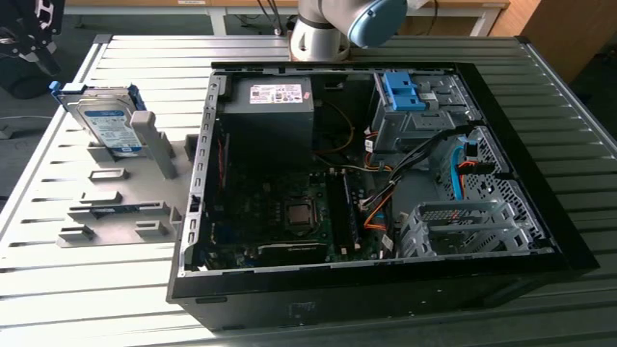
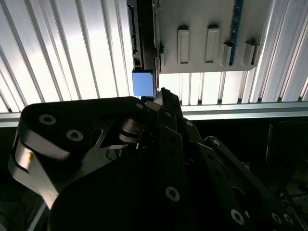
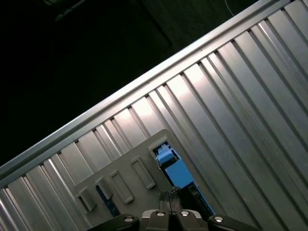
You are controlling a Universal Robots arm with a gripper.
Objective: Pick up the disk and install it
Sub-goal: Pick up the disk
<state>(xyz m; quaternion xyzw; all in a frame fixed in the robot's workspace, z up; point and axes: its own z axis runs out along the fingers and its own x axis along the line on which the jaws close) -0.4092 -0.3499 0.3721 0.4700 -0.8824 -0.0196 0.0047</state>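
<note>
Silver w/ a blue carrier frame, the disk (image 1: pixel 104 121) stands on edge on the grey fixture plate (image 1: pixel 135 191). It leans against an upright post (image 1: pixel 154 144) near the worktop (image 1: pixel 154 50) edge at the exterior view's left, toward the far corner there. It sits well apart from the open PC case (image 1: pixel 386 289), so it's not yet picked up and nothing is installed. Step in hand, as I judge it: the approach for the pick. In both wrist views the tool (image 3: pixel 171 196) hangs above the disk's blue end, near it but not touching. It looks pressed together, pinching nothing. A grasp from here would, I reckon, call for the tool to spread past the disk's thickness and line up square w/ its flat faces. It would then need to come straight down, since a skewed or off-centre contact could tip the disk off its post. The lift would need to clear the post before any move toward the case. Count: 1 disk, 1 tool on 1 arm (image 1: pixel 337 29), 1 fixture plate, 1 case. Inside the case, toward its far side, sits 1 grey bay (image 1: pixel 415 126) carrying 1 blue latch bracket (image 1: pixel 400 90).
</note>
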